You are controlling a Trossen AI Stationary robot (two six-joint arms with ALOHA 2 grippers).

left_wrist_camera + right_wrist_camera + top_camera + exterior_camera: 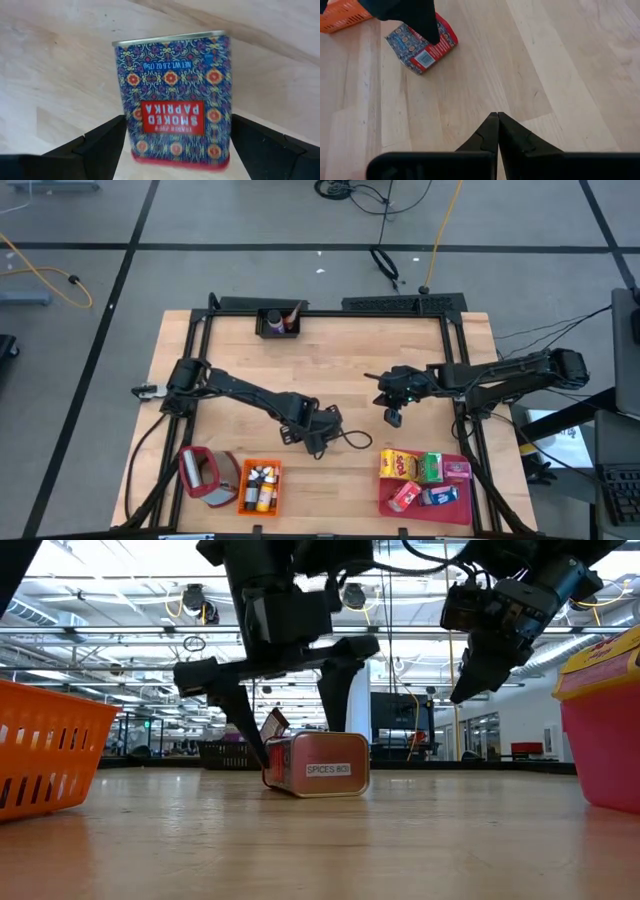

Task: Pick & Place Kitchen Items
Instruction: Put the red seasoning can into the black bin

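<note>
From above, the left pincer hides nearly all of the smoked paprika tin, so the tin's place shows best elsewhere: it lies on its side on the bare wood near the middle of the table, somewhat toward the front edge. The left pincer's fingers stand spread wide, one on each side of the tin, and no contact with its walls is visible. In the left wrist view the tin's lower end is in view. Its patterned blue face carries a red panel reading "SMOKED PAPRIKA" and a line "NET WT 2.6 OZ (75g)"; the low view shows another label, "SPICES BO", with its last letters hard to make out. A barcode shows on one end in the right wrist view.

The right pincer hangs above the table right of centre, well apart from the tin, its fingertips pressed together on nothing.

Open wood lies between the two arms and across the whole rear half of the table. By the front edge, the orange crate holds small bottles, a pink-red tray near the front right corner carries food boxes, and a red container sits left of the crate. A dark bin sits at the rear edge.
</note>
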